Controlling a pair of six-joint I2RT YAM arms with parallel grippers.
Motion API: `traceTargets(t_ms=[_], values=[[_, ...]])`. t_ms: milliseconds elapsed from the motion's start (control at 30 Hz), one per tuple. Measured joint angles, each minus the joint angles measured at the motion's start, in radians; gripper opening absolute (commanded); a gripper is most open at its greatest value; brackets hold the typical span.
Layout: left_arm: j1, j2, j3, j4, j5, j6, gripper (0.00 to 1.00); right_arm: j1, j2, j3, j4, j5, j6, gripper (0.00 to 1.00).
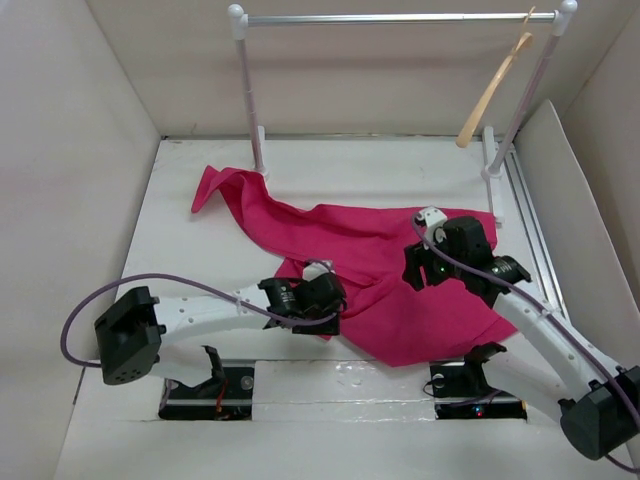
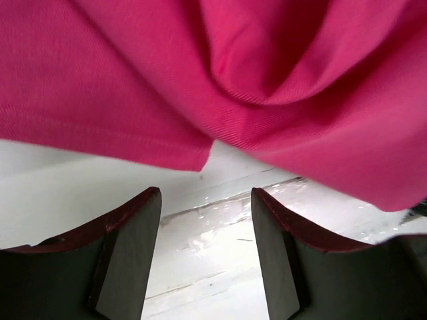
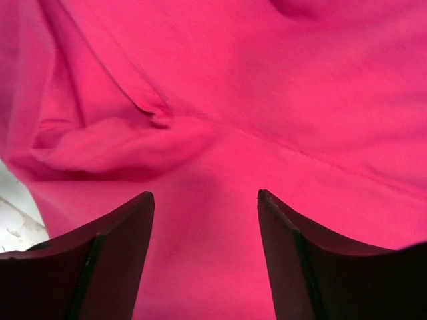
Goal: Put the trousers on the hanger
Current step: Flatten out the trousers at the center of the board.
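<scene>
The magenta-pink trousers point(image 1: 350, 250) lie crumpled across the middle of the white table, one end reaching toward the back left. The tan wooden hanger point(image 1: 492, 90) hangs by its hook from the right end of the rail. My left gripper point(image 1: 335, 300) is open and empty at the trousers' near-left edge; in the left wrist view the trousers point(image 2: 220, 73) have a hem just beyond my left gripper point(image 2: 205, 200), with bare table between the fingers. My right gripper point(image 1: 412, 268) is open just above the cloth; the right wrist view shows mostly the trousers point(image 3: 220, 100) beyond my right gripper point(image 3: 205, 200).
A white-and-silver rail frame point(image 1: 400, 18) stands at the back, its posts at the left point(image 1: 250, 100) and right point(image 1: 520, 110). White walls enclose the table on the left, back and right. A metal track point(image 1: 535, 235) runs along the right side.
</scene>
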Motion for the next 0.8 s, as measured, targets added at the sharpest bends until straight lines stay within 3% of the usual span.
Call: traceTargets(t_ms=[200,233,267,467,500,533,600,800], values=[[-0.028,0.065,-0.028,0.02,-0.008,-0.063,0.53,-0.12,-0.09,-0.077,-0.039,-0.022,0.003,0.7],[-0.028,0.076,-0.034,0.037,-0.007,-0.066,0.42,-0.143,-0.095,-0.086,-0.042,-0.032,0.003,0.7],[-0.029,0.085,-0.039,0.049,-0.003,-0.072,0.38,-0.163,-0.096,-0.094,-0.044,-0.038,0.003,0.7],[-0.046,0.168,-0.043,0.075,-0.004,-0.076,0.45,-0.293,-0.115,-0.137,-0.047,-0.064,-0.003,0.76],[-0.047,0.182,-0.035,0.072,-0.008,-0.077,0.42,-0.323,-0.117,-0.145,-0.047,-0.072,-0.007,0.76],[-0.047,0.189,-0.027,0.073,-0.015,-0.076,0.21,-0.357,-0.115,-0.154,-0.046,-0.08,-0.012,0.78],[-0.047,0.219,-0.005,0.065,-0.039,-0.074,0.0,-0.423,-0.106,-0.18,-0.039,-0.093,-0.019,0.79],[-0.048,0.163,0.022,-0.07,-0.136,-0.07,0.0,-0.585,-0.03,-0.28,0.023,-0.137,-0.008,0.76]])
